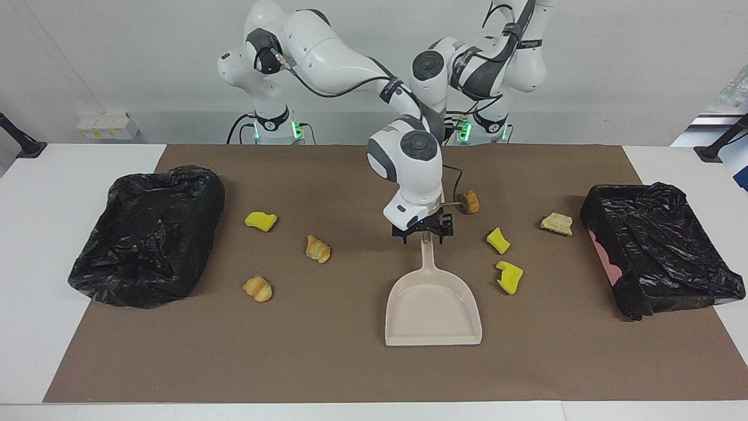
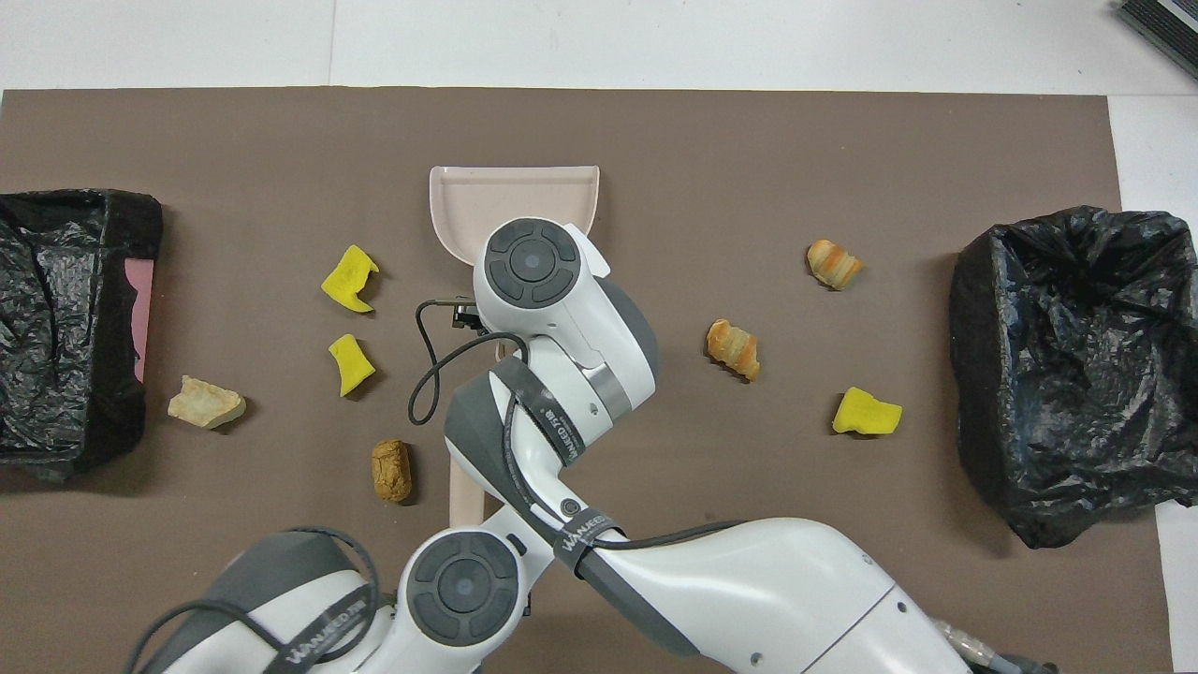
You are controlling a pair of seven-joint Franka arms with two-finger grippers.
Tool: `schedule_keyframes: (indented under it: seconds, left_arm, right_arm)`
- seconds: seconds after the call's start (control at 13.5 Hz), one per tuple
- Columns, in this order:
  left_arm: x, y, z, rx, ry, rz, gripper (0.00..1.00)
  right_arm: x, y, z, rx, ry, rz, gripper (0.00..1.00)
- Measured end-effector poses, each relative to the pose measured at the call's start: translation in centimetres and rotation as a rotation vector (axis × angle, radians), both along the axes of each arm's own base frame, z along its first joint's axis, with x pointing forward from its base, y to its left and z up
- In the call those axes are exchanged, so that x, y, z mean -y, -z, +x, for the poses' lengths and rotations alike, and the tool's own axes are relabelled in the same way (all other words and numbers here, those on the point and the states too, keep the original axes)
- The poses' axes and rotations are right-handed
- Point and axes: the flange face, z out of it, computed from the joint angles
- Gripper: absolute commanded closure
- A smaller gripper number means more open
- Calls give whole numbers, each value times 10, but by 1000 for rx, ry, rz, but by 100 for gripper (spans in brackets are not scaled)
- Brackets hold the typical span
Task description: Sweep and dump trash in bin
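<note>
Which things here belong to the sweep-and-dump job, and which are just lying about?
Job: three yellow sponge chunks, two croissants, brown nugget, bread piece, dustpan, brush, two bag-lined bins.
Lying about: white box, two black stands.

Beige dustpan [image 1: 433, 304] sits pale on the plain brown mat [image 1: 350, 362], right under the black right gripper [image 1: 423, 236] on its white-and-grey arm. Beside that gripper, two bright yellow sponge chunks [image 1: 498, 240] and a brown nugget [image 1: 469, 202]; past them, a pale beige bread piece [image 1: 556, 223]. Over toward the glossy black bin bag [image 1: 146, 234]: another yellow chunk [image 1: 260, 221] and two golden, striped pastries [image 1: 318, 249]. The other black bag [image 1: 660, 251] shows a pink patch.
</note>
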Motion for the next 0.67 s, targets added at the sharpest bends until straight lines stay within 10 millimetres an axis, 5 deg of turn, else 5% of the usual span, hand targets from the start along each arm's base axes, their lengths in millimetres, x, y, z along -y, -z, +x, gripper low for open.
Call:
schedule_keyframes:
  seconds: [0.15, 0.37, 0.67]
  left_arm:
    - [-43, -24, 13, 6, -64, 38, 100]
    - [-97, -30, 37, 35, -178, 87, 100]
    - [-180, -20, 91, 128, -364, 108, 100]
  right_arm:
    - [-3, 4, -3, -6, 24, -5, 0]
    - [-3, 3, -2, 1, 23, -11, 0]
    - [3, 3, 3, 30, 3, -44, 74]
